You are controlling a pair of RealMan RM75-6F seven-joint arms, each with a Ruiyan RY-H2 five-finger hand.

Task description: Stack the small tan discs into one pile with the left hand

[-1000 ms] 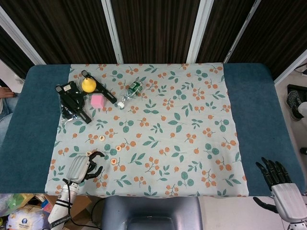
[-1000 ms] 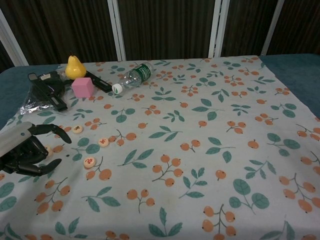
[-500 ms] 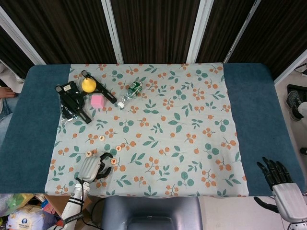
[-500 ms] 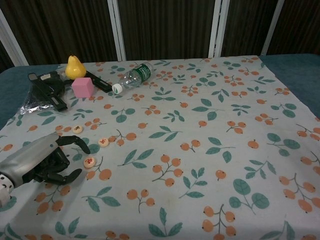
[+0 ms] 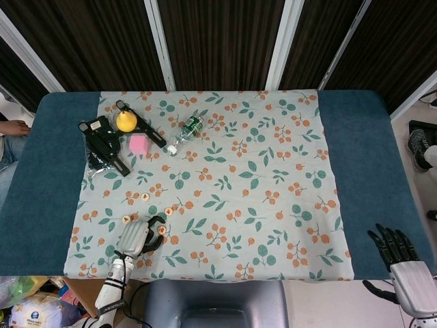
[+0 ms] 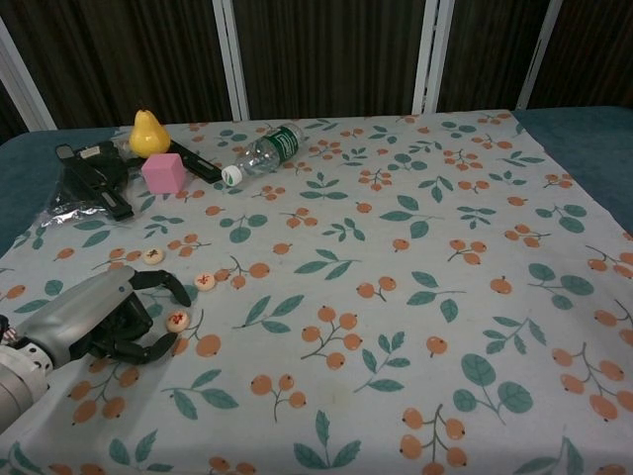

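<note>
Left hand (image 6: 109,319) has slid rightward along the table's front-left edge, fingers curled wide around the nearest small tan disc (image 6: 177,320). Grasp imminent; other tan discs (image 6: 205,280) unstacked.

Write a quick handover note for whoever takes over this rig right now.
Left hand: low on the cloth, fingers curled around the nearest disc, not clearly gripping it.
Right hand: off the table's right edge, fingers spread, holding nothing.
Discs: second and third lie apart just beyond the nearest; a fourth shows in the head view left of the hand.
Done: nothing stacked yet.
Left: pick up each disc and build one pile.
</note>
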